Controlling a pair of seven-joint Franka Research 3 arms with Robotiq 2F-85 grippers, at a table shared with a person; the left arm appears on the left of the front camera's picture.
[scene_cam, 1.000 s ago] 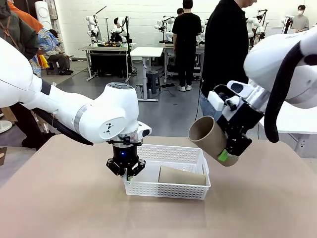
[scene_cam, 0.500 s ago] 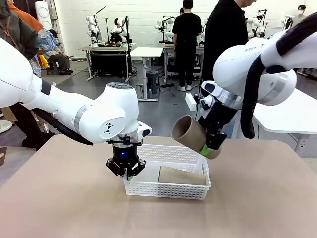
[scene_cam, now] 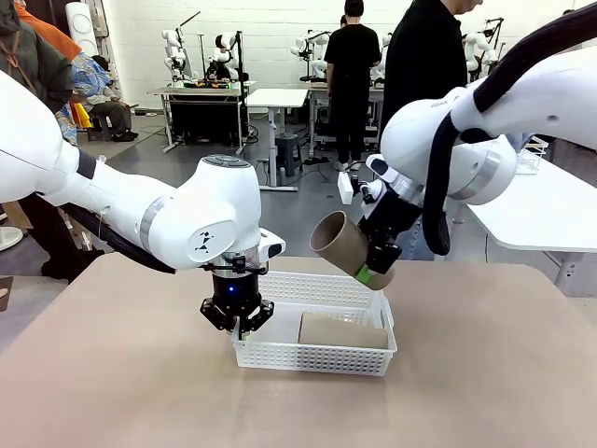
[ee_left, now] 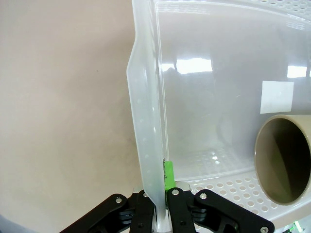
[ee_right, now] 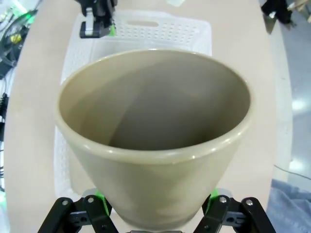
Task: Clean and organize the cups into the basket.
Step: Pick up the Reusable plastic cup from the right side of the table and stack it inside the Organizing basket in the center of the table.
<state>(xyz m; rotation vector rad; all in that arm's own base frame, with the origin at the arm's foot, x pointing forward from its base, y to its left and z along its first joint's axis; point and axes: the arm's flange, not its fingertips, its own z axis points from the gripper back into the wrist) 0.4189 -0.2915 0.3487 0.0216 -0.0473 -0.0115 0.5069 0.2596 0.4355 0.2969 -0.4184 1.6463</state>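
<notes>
Front view: at centre frame, the left tool [scene_cam: 239, 322] is pinching the left end wall of the white basket [scene_cam: 317, 358], which is sitting on the desk [scene_cam: 112, 392]. Right of centre, the right tool [scene_cam: 371, 272] is gripping a tan cup [scene_cam: 338, 245], tilted, above the basket's far edge. A second tan cup [scene_cam: 342, 330] is lying on its side in the basket's right half.

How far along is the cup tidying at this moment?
Done: one tan cup lies in the basket. In hand: the right jaws hold a second tan cup above it, while the left jaws pinch the basket's end wall. Left: lowering that cup in.
</notes>
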